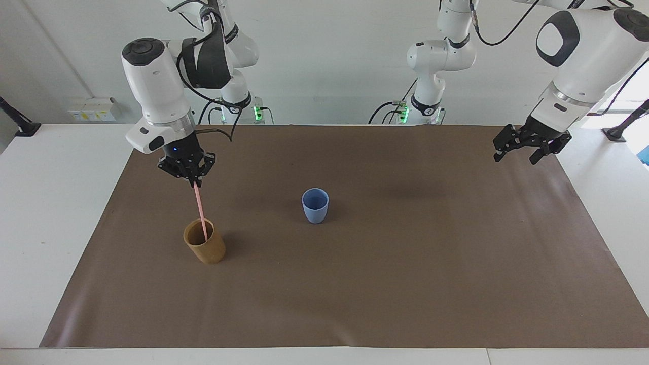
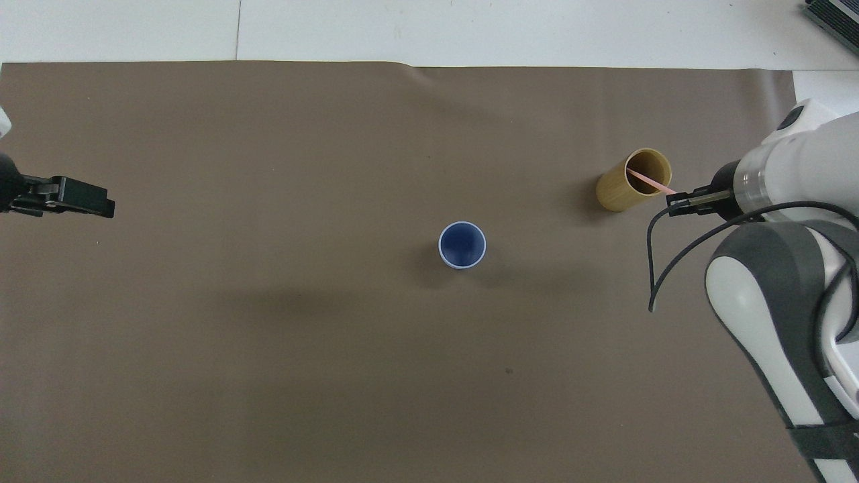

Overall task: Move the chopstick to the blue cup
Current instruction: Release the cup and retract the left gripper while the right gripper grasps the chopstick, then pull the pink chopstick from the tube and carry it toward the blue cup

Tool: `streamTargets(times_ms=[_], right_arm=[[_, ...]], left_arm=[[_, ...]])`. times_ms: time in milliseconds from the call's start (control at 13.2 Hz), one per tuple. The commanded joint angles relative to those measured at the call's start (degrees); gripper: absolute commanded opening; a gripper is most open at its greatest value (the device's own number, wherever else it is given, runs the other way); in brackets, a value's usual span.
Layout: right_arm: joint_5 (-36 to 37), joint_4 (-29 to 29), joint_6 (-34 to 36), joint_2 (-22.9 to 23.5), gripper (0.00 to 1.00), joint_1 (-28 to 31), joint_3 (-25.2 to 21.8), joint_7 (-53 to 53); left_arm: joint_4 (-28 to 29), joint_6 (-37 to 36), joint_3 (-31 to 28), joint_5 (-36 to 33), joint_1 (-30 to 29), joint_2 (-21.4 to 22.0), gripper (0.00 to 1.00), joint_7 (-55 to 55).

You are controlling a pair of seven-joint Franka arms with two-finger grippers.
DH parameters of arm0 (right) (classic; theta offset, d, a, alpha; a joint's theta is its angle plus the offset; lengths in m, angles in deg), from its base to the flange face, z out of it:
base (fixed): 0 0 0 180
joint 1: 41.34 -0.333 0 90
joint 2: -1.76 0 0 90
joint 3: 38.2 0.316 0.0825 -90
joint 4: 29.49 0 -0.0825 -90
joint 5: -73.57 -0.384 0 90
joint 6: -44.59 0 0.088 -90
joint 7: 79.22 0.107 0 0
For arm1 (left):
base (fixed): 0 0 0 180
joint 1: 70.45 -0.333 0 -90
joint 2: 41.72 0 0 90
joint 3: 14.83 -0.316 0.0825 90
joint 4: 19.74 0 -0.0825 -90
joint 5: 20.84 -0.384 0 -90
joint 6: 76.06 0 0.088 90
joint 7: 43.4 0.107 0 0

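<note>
The pale-pink chopstick (image 1: 200, 210) slants up out of a tan-brown cup (image 1: 205, 251), its lower end still inside. My right gripper (image 1: 193, 181) is shut on the stick's top end, above the tan cup and a little toward the robots. From overhead, the chopstick (image 2: 646, 181) crosses the tan cup's (image 2: 621, 191) mouth to the right gripper (image 2: 673, 198). The light-blue cup (image 1: 315, 205) stands upright and empty mid-mat, also seen as the blue cup (image 2: 462, 245). My left gripper (image 1: 517, 154) hangs open and empty over the mat's edge at the left arm's end, well away from both cups.
A brown mat (image 1: 385, 284) covers most of the white table (image 1: 56, 203). The left gripper (image 2: 87, 201) shows at the edge of the overhead view. Black clamp posts stand at both ends of the table.
</note>
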Motion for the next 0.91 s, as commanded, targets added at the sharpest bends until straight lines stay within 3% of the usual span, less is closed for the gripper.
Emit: streamTargets(times_ms=[0, 303, 454, 605, 832], right_arm=[[-0.5, -7.7, 9.6, -0.8, 0.00, 1.0, -0.1, -0.7], [-3.9, -17.2, 22.0, -0.7, 0.00, 0.2, 0.4, 4.5], [-3.5, -21.6, 26.7, 0.1, 0.00, 0.0, 4.6, 12.9], [-6.5, -22.2, 26.7, 0.6, 0.00, 0.2, 8.8, 22.4], [-11.9, -22.5, 25.1, 1.5, 0.00, -3.8, 9.6, 32.4]], left_arm=[[-4.5, -6.0, 0.3, -0.7, -0.4, 0.4, 1.00, 0.3], [-7.3, -13.5, 0.5, -1.6, 0.0, 0.7, 1.00, 0.0], [-5.8, -12.9, 1.3, -3.6, 0.1, 3.4, 1.00, 0.6], [-3.2, -13.2, 1.0, -3.5, -0.3, 5.1, 1.00, -0.1], [-3.7, -13.3, 1.0, -3.5, 0.0, 4.8, 1.00, -0.1]])
